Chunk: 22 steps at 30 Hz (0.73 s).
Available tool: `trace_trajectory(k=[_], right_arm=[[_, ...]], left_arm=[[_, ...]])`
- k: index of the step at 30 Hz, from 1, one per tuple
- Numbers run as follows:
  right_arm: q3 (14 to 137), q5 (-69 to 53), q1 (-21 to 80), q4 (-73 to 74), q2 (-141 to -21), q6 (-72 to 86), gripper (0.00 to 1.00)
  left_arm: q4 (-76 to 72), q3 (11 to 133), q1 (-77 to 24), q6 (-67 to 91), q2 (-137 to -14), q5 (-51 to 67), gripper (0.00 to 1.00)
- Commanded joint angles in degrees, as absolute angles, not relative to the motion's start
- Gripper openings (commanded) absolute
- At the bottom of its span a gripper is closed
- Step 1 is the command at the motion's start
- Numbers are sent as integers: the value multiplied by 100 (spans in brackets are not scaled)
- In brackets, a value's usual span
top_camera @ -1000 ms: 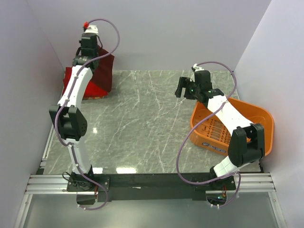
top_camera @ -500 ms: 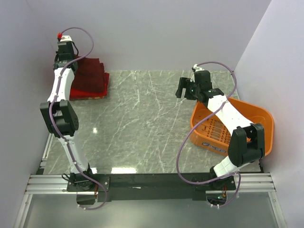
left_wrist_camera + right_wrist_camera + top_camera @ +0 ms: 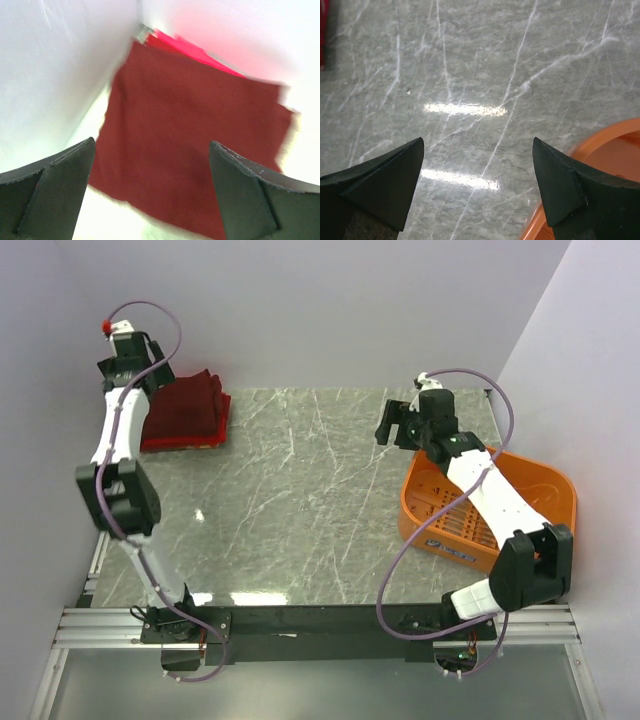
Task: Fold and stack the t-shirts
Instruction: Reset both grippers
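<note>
A folded dark maroon t-shirt [image 3: 187,408] lies flat on top of bright red t-shirts [image 3: 180,443] in the table's far left corner. My left gripper [image 3: 124,368] hangs above the stack's left back edge, near the wall. In the left wrist view my left gripper [image 3: 152,144] is open and empty, with the maroon t-shirt [image 3: 190,140] below it and bright red cloth [image 3: 187,46] showing past its far edge. My right gripper [image 3: 392,426] hovers open over the table's right part; in the right wrist view my right gripper [image 3: 477,141] has only bare marble between its fingers.
An orange plastic basket [image 3: 540,485] stands at the right, under the right arm; its rim [image 3: 615,142] shows beside the right finger. Walls close in the table on the left, back and right. The grey marble tabletop [image 3: 300,490] spreads between the stack and the basket.
The left gripper has opened and let go of the maroon t-shirt, which went from hanging raised to lying flat on the stack. The left arm pulled back left. The right arm shifted slightly.
</note>
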State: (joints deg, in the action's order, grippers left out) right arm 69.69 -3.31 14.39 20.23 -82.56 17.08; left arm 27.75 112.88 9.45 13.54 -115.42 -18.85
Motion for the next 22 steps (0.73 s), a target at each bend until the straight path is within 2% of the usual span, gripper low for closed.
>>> trace_trajectory(k=[1,4,8,10,15,22], right_arm=[[6838,-413,1450,1828,-7946,1845,95],[6593,-491,1459,1505,-7744,1994,95],[6284,-712,1468,1248,-7322,2109,96],[6162,-537,1468,1213,-7190,2188,97],[5714,-369,1476,984,-6873,2347,98],[5397,-211,1477,923,-6452,2364,98]], left_arm=[[2409,10245,897,2591,-10057,-933,100],[1743,8779,520,3189,-8950,-694,99],[1468,7438,-1023,3532,-7738,-1660,100],[1328,6824,-1361,3752,-7489,-1679,99],[1546,6179,-1889,4201,-7163,-1678,99],[1697,5916,-1995,4324,-6882,-2109,99]])
